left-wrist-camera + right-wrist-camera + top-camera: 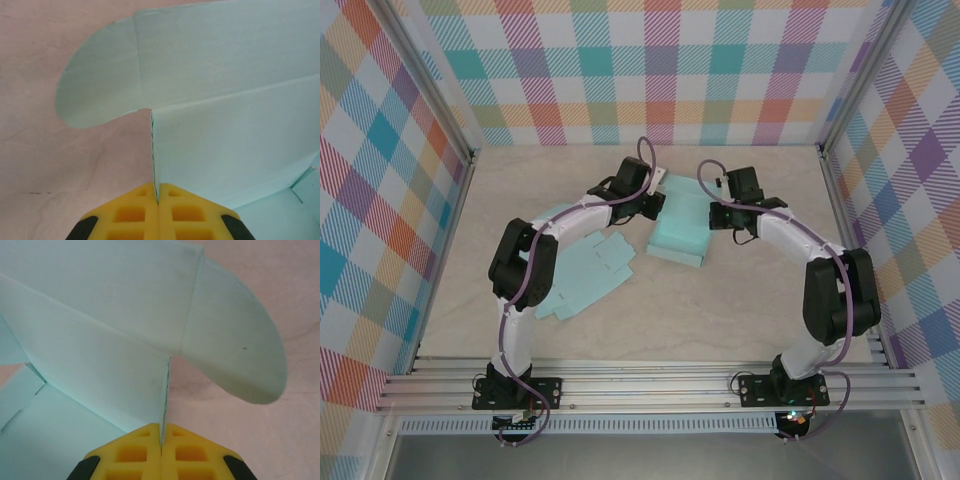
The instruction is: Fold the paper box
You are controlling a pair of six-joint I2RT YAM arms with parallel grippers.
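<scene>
Right up at the lens, the yellow pads (131, 214) of the left gripper (158, 196) are pressing flat together, and a thin upright edge of teal card is running straight down between them. So that hand is clamping the side wall (235, 150) of the paper box (678, 232). Same story opposite: the right gripper (161, 434) is pinching the opposite wall (95, 365) at its own upright edge.

The box is sitting toward the back of the table (720, 330), between the two wrists. Flat blanks (588, 268) of the same card are lying just beside it, under the left arm. A rounded flap (95, 87) is spreading out over the tabletop past the left pinch, and a second flap (235, 355) is spreading outward on the right.

I'm reading this as the wall-raising stage, with plenty of folding ahead. To do it well, both arms should be swinging their walls about the creases at a matched pace, so the base is not twisting or skating on the smooth surface. Each pinch is biting close to the card's edge, so a sideways tug is risking a slip or a tear. The flaps want tucking only once the walls are standing square.
</scene>
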